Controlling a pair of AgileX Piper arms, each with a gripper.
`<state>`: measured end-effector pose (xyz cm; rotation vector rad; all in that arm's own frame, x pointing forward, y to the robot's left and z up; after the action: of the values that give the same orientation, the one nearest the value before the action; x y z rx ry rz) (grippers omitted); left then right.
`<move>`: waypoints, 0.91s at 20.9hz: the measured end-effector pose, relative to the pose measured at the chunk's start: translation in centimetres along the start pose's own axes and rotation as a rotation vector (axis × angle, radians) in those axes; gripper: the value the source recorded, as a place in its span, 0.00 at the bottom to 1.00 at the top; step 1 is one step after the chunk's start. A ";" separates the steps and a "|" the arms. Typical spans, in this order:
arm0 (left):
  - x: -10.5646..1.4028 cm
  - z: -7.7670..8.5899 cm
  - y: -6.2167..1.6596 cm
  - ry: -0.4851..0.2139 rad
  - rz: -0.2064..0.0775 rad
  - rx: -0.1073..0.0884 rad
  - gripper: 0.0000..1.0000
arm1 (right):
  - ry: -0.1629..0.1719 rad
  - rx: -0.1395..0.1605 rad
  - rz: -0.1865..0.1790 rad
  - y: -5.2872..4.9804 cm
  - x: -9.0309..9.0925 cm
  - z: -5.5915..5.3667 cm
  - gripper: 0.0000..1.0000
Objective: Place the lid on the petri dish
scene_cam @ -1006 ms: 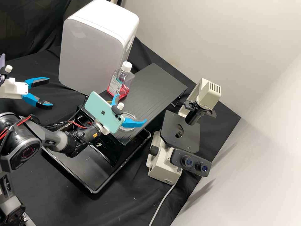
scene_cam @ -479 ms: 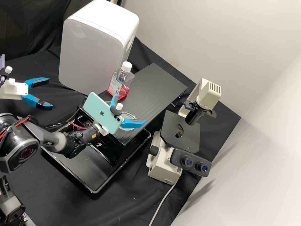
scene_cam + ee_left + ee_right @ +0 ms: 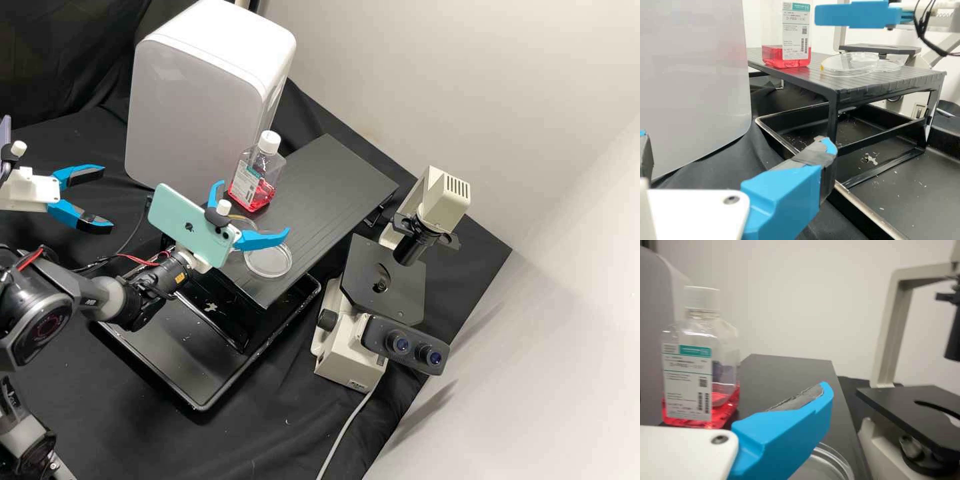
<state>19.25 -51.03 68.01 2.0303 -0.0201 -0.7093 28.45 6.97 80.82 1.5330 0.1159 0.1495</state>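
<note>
Petri dish: the petri dish (image 3: 269,261) is sitting on the black platform (image 3: 333,177), just below and slightly ahead of the right gripper (image 3: 255,208), clear of its fingers.
Lid: the clear lid (image 3: 854,59) is lying beside the dish.
Dish contents: nothing is showing through the clear plastic.
Right gripper: its blue fingers are standing spread wide and gripping nothing, hanging above the near edge of the dish. I am reading this as a pose before the grasp, with the lid still to be picked up.
Task stage: the placing is looking not yet done. Picking up the lid and setting it on the dish is what I am judging to be left.
Bottle: the bottle (image 3: 253,177) is standing upright and capped on the same platform, just beyond the right gripper's farther finger, near it but apart. Red liquid is filling roughly its bottom third.
Tray: the black tray (image 3: 180,347) is lying below the platform, under the right gripper, and is carrying the platform's legs and a few pale specks.
Left gripper: the left gripper (image 3: 105,197) is hanging with its fingers apart and empty, well away from the dish beside the white box (image 3: 207,93). It is probably parked out of the way.
Microscope: the microscope (image 3: 387,293) is standing off the platform, beyond the dish from the right gripper.
</note>
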 end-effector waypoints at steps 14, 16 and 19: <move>0.1 -0.1 -0.24 0.009 -0.009 0.008 1.00 | -0.051 -0.038 -0.085 -3.1 -2.4 2.3 1.00; 0.1 -0.1 -0.24 0.009 -0.009 0.008 1.00 | -0.053 -0.039 -0.081 -3.1 -2.5 2.4 1.00; 0.1 -0.1 -0.23 0.012 -0.008 0.021 1.00 | -0.053 -0.041 -0.081 -3.0 -2.5 2.5 1.00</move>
<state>19.30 -50.83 67.84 2.0553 -0.0122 -0.7048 26.48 4.03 77.86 1.4880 0.1314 0.0468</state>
